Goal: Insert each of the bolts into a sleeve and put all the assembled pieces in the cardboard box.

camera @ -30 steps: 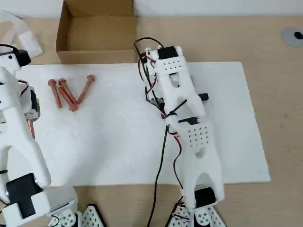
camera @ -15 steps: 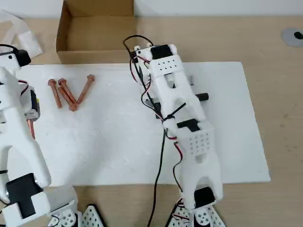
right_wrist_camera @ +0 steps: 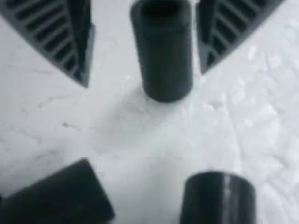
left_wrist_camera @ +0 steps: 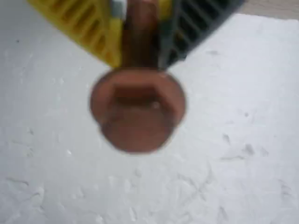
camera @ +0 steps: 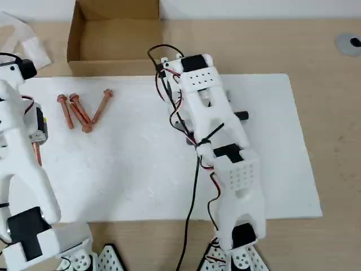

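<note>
We see left gripper (left_wrist_camera: pixel 140 44) clamped on bolt (left_wrist_camera: pixel 137 109), parked at left, guess ready for mating; right gripper (right_wrist_camera: pixel 145 70) spread around sleeve (right_wrist_camera: pixel 164 56) on foam pad (camera: pixel 141 169), not pinching. Also spare bolts (camera: pixel 82 110) near cardboard box (camera: pixel 72 42), far left.

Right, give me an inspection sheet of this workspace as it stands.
Surface: white foam board on a wooden table.
Job's things: loose bolts lying on the board; cardboard box, no pieces seen inside; black sleeve on the board, two more sleeves near it.
Clutter: clear plastic and a grey disc on the table.
Tools: left tool shut on a bolt; right tool open, fingers either side of the black sleeve, not touching.
Cables: black and red wires along the right arm.
Surroundings: nothing seen.
</note>
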`<state>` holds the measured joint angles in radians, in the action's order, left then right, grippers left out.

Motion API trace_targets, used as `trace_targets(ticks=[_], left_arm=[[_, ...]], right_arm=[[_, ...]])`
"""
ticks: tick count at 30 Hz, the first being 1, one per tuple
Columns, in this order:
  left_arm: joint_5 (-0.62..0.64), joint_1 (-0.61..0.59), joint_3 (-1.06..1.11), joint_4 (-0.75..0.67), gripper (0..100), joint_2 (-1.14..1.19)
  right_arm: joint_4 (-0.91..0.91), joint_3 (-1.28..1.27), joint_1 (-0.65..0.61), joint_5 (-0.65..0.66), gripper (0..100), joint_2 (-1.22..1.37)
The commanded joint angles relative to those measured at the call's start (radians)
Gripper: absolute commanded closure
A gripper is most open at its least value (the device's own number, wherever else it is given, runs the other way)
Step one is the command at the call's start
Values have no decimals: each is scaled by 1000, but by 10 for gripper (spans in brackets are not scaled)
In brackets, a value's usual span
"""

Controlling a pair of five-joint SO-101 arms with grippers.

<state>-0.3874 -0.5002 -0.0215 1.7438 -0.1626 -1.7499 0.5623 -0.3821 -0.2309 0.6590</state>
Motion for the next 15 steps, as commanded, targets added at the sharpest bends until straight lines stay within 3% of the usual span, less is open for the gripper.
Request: trace_targets(ticks=[1,15], left_arm=[[-5,17,-6,-8,990,-50],[-6,17,-6,-8,990,-50]], right_arm=[[17,5,-15,23,809,10],[-37,22,-47,57,810,-22]])
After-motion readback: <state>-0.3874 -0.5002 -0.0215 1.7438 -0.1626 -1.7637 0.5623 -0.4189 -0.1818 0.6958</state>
